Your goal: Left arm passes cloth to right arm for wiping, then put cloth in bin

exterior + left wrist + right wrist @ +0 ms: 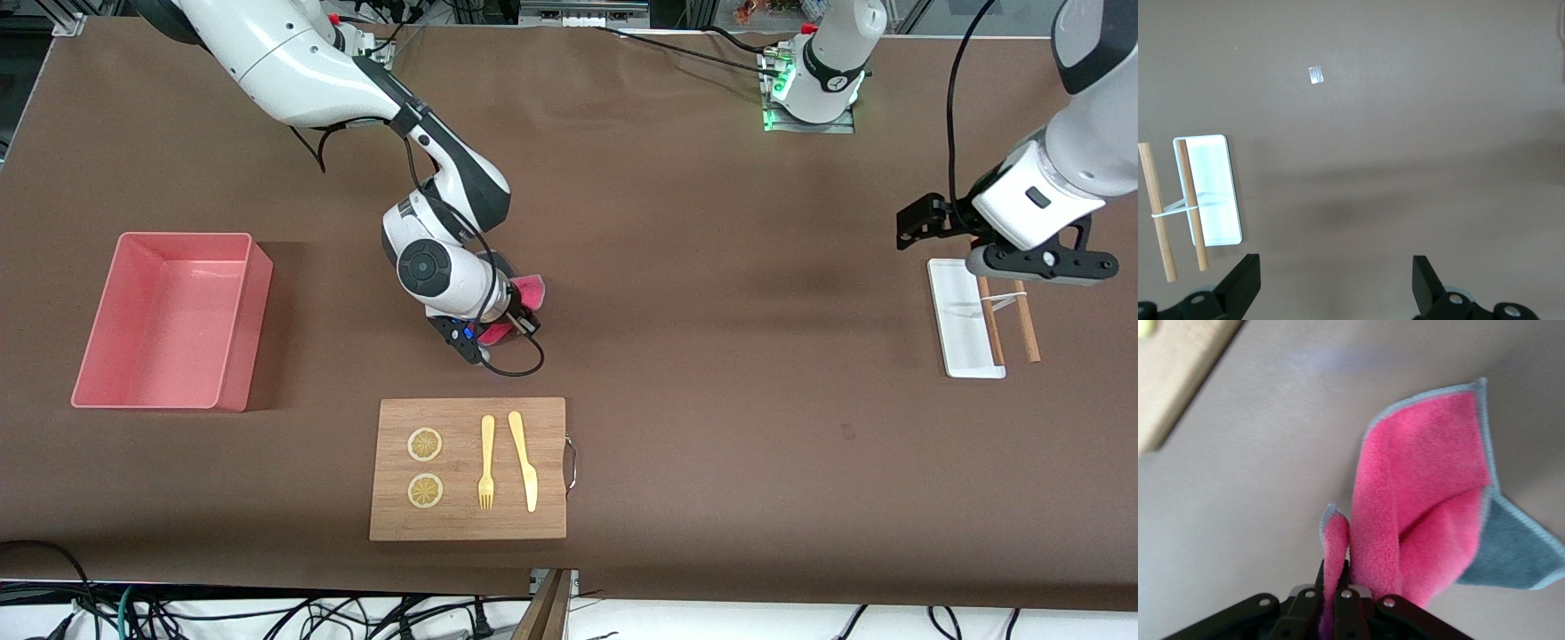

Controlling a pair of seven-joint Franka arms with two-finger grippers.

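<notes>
The right gripper (1335, 600), fingers clamped on a fold of the cloth (1425, 500), holds it low over the table (711, 267), just farther from the front camera than the cutting board (468, 468). The bin (240, 293) stands toward the right arm's end. The left gripper (1336, 283) waits, fingers spread wide and holding nothing, over the white tray (956, 311) and wooden sticks (1027, 324).

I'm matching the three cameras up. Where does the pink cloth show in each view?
Front view: the cloth peeks out beside the right gripper, farther from the camera than the cutting board.
Left wrist view: not in it.
Right wrist view: hanging from the shut gripper, filling the middle.
Shared landmark: the cutting board, a corner in the right wrist view.
</notes>
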